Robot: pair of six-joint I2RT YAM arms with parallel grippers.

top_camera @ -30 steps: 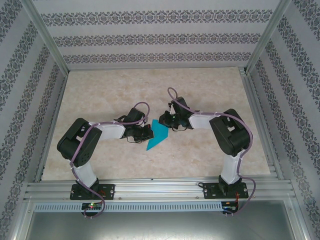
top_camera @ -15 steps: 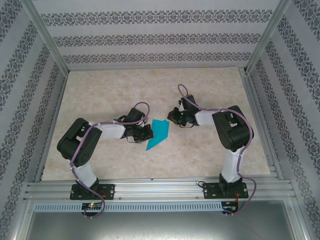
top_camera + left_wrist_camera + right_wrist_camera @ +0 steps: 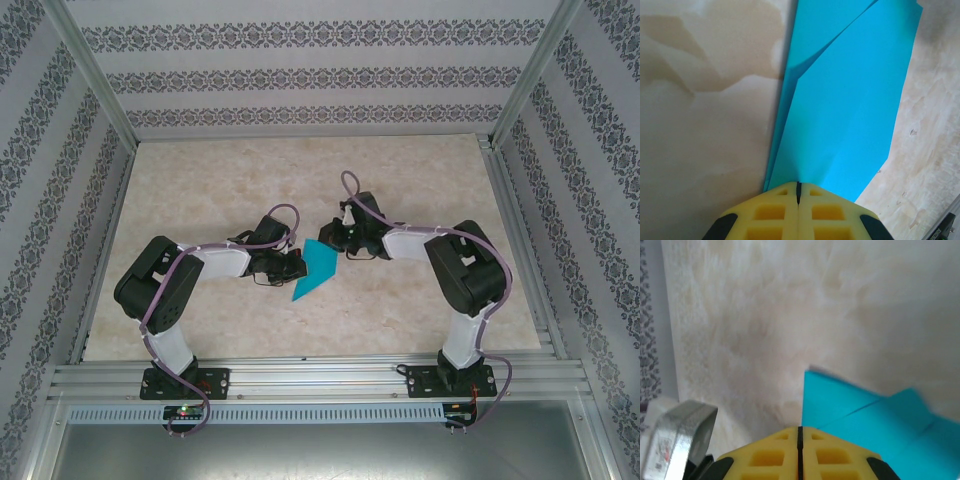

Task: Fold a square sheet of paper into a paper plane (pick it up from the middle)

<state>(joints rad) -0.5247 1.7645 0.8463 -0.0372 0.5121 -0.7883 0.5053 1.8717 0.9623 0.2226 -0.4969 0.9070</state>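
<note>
Your left claw (image 3: 798,186) pinched one edge of the half-folded paper plane (image 3: 318,268), which lay mid-surface (image 3: 200,180) between the arms. Your right claw (image 3: 800,430) was pressed together at its opposite corner.

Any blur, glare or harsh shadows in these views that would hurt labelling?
Right wrist: folded paper and table are soft and blurred. Left wrist: sharp, with the folded paper shadowing the table along its left edge. Top external: evenly lit, no glare.

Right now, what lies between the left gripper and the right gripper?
The folded turquoise-blue paper sheet lies between the left gripper and right gripper, nothing else; the top view shows it.
</note>
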